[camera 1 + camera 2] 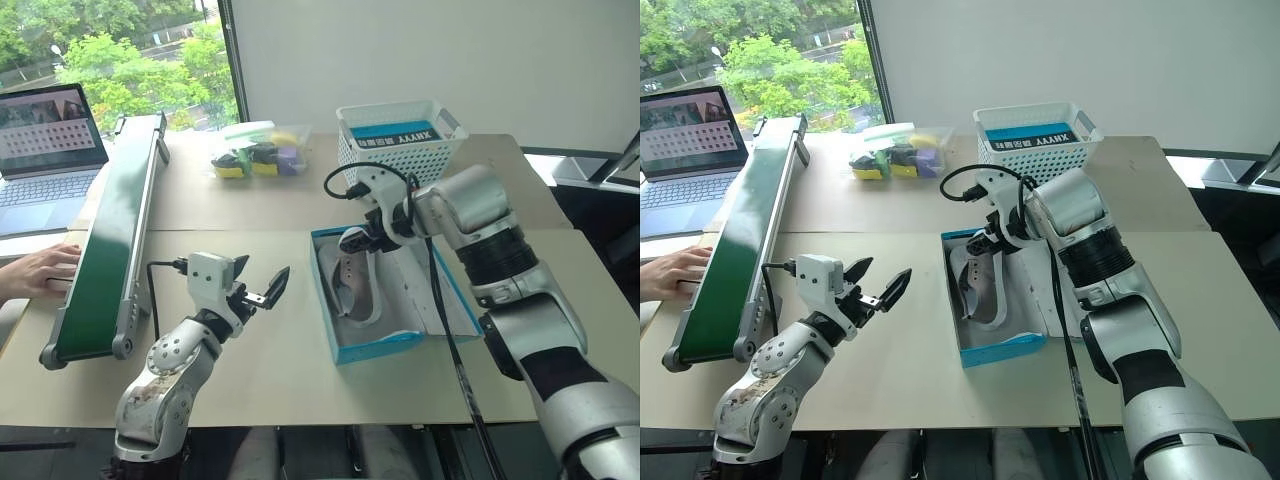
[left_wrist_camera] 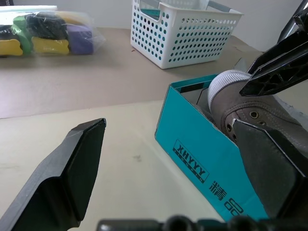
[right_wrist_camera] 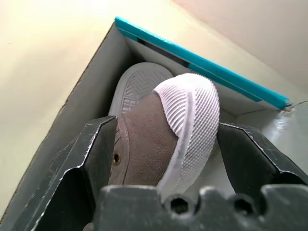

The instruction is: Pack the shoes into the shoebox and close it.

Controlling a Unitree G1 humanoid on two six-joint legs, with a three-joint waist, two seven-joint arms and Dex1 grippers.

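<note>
One of the shoes [image 3: 168, 139] lies in the shoebox [image 3: 202, 60] between the right fingers [image 3: 96, 149].

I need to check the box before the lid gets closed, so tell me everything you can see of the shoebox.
The shoebox is a cyan-blue cardboard rectangle, white inside, with dark printed lettering on one long side. It stands open on the tan table, its lid folded out flat beside it. Grey shoes with pale ribbed soles lie inside on their sides. The right tool hangs open over them; the left tool waits open beside the box, apart.
</note>
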